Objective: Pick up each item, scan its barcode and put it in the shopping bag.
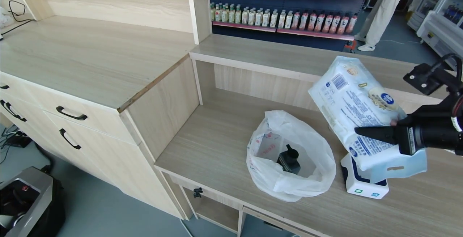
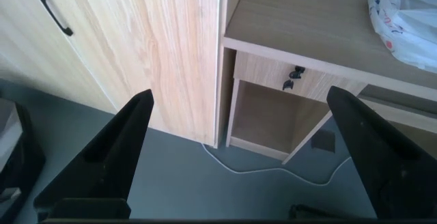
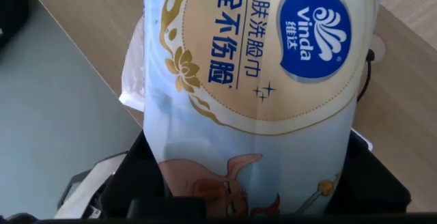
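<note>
My right gripper (image 1: 374, 129) is shut on a white and blue tissue pack (image 1: 352, 101), holding it tilted in the air above the right part of the counter. The pack's barcode (image 1: 339, 81) faces up near its far end. Under its lower end sits a white scanner box (image 1: 365, 188). The pack (image 3: 259, 80) hides my right fingers in the right wrist view. A white shopping bag (image 1: 289, 157) stands open on the counter just left of the scanner, with a dark object (image 1: 289, 159) inside. My left gripper (image 2: 246, 156) hangs open over the floor, beyond the counter's front edge.
The low wooden counter (image 1: 217, 135) has a raised shelf behind and a taller cabinet with drawers (image 1: 72, 115) to the left. A keyed drawer (image 2: 295, 74) sits under the counter's front edge. Store shelves with bottles (image 1: 282, 18) run along the back.
</note>
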